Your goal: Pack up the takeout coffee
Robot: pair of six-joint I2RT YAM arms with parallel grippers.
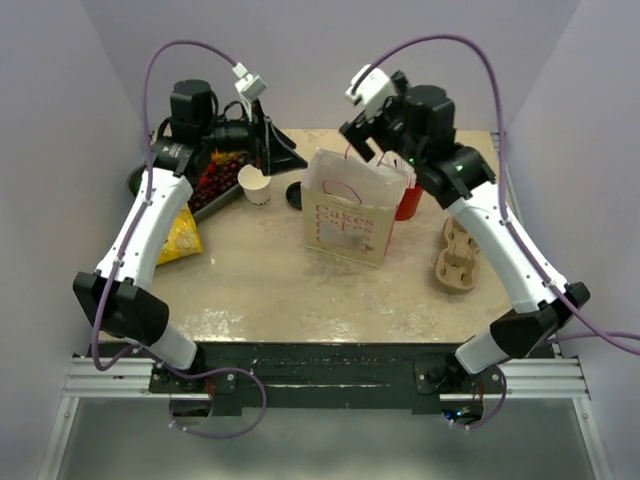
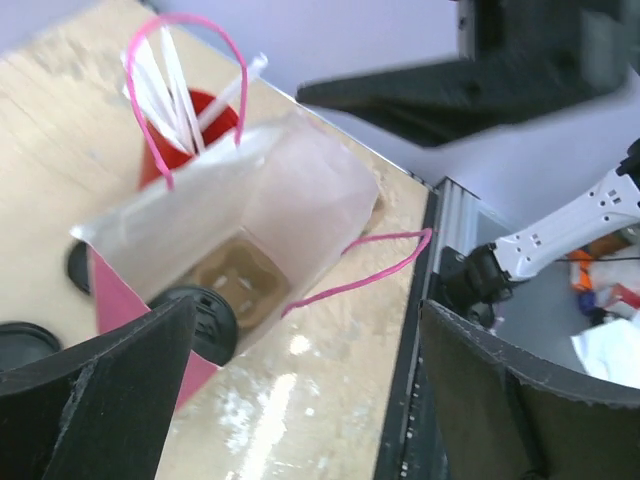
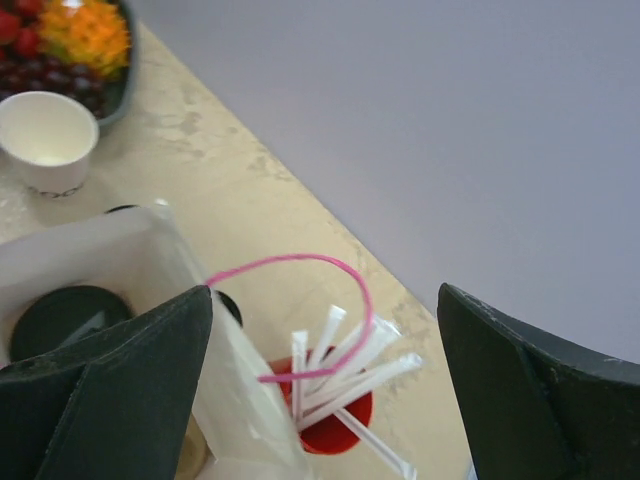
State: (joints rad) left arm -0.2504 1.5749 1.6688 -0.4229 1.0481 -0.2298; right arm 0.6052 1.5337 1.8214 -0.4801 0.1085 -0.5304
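The white paper cup (image 1: 255,184) (image 3: 45,140) stands upright and empty on the table at back left. One round black lid (image 1: 296,195) (image 2: 22,345) lies on the table between the cup and the white paper bag (image 1: 345,215) (image 2: 200,215). Another black lid (image 2: 203,322) (image 3: 60,318) shows inside the open bag beside a brown cardboard insert (image 2: 240,280). I cannot tell what is under it. My left gripper (image 1: 268,140) (image 2: 300,400) hangs open behind the cup. My right gripper (image 1: 375,138) (image 3: 320,390) hangs open above the bag's back right corner. Neither holds anything.
A red cup of white straws (image 1: 408,203) (image 2: 185,120) (image 3: 335,420) stands right behind the bag, beside its pink handle (image 3: 300,265). A cardboard cup carrier (image 1: 458,255) lies at the right. A fruit tray (image 1: 215,180) and a yellow packet (image 1: 180,237) sit at the left.
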